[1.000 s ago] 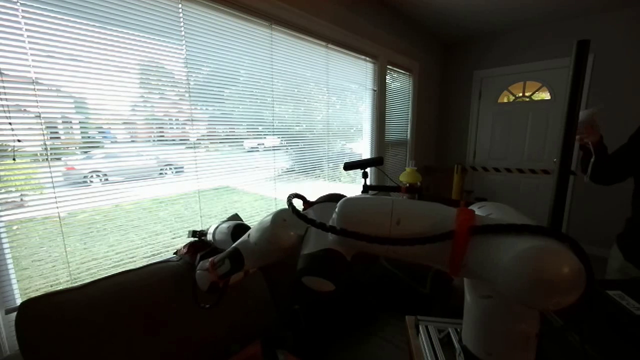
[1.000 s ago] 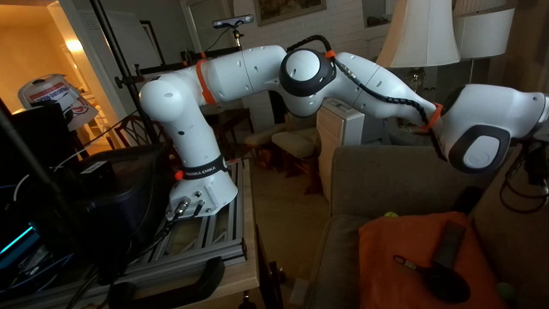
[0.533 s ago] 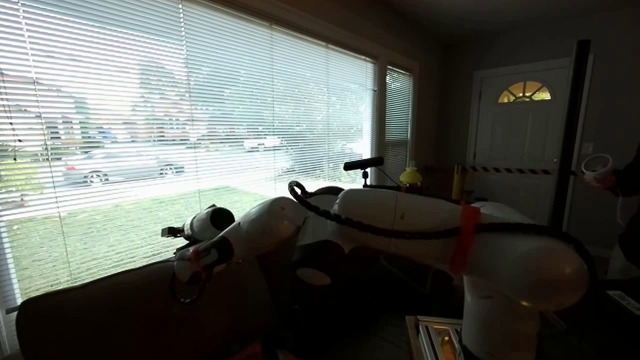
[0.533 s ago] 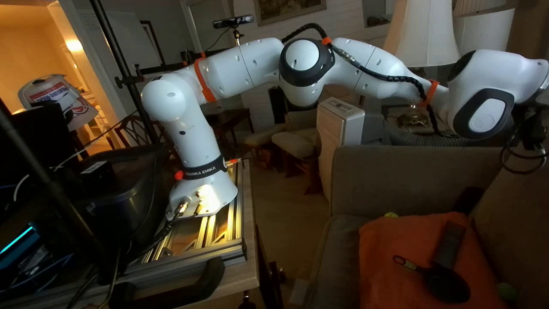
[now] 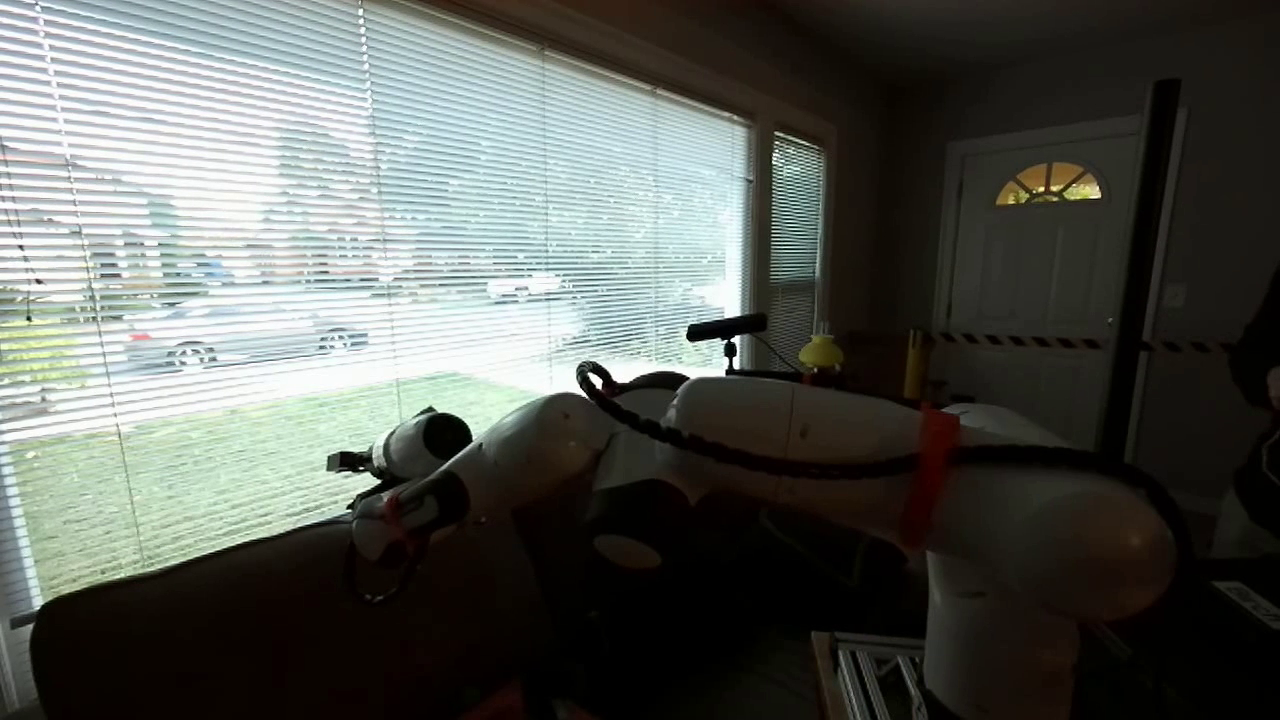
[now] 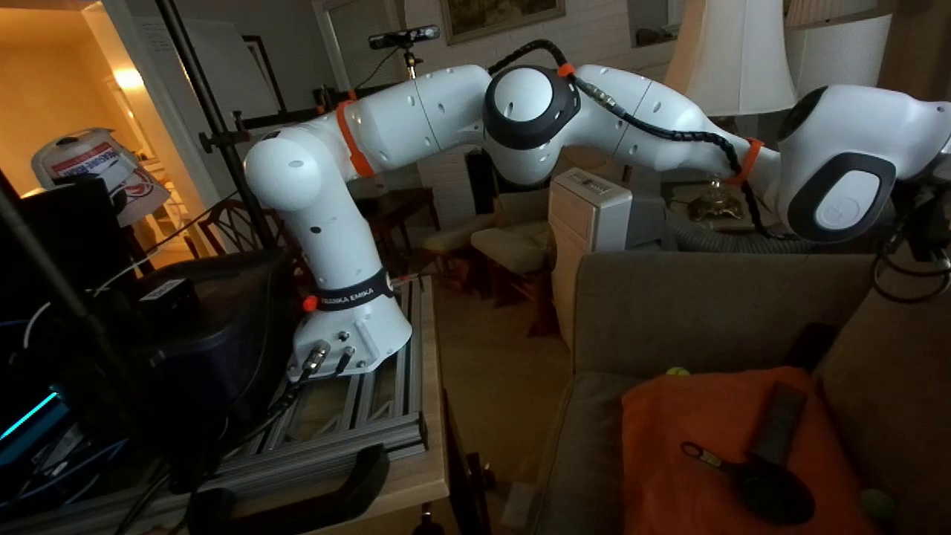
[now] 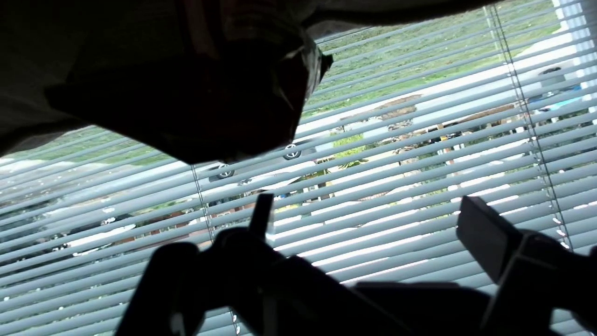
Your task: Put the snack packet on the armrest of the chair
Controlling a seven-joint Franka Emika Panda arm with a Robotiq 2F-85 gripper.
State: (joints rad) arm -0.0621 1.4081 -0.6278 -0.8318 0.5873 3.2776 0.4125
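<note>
The snack packet (image 7: 242, 98) is a dark, crinkled, pointed shape at the top of the wrist view. It appears to rest on the dark padded armrest (image 7: 32, 65), though poor light hides the contact. My gripper (image 7: 366, 217) is open, its two fingers wide apart with only window blinds between them; it is apart from the packet. In an exterior view the gripper (image 5: 347, 462) is above the dark silhouette of the chair (image 5: 230, 620), in front of the window; there the packet cannot be told apart from the wrist. The chair's seat and side (image 6: 713, 312) show in an exterior view.
A large window with blinds (image 5: 450, 250) stands just behind the chair. An orange cloth (image 6: 691, 446) with a black paddle-like object (image 6: 773, 490) lies on the seat. Lamps (image 6: 732, 59) stand behind. A person (image 5: 1260, 400) is at the right edge.
The arm has risen and my gripper has moved slightly leftward in an exterior view, then stayed almost still over the last half second. The person's white hand controller has gone out of sight.
</note>
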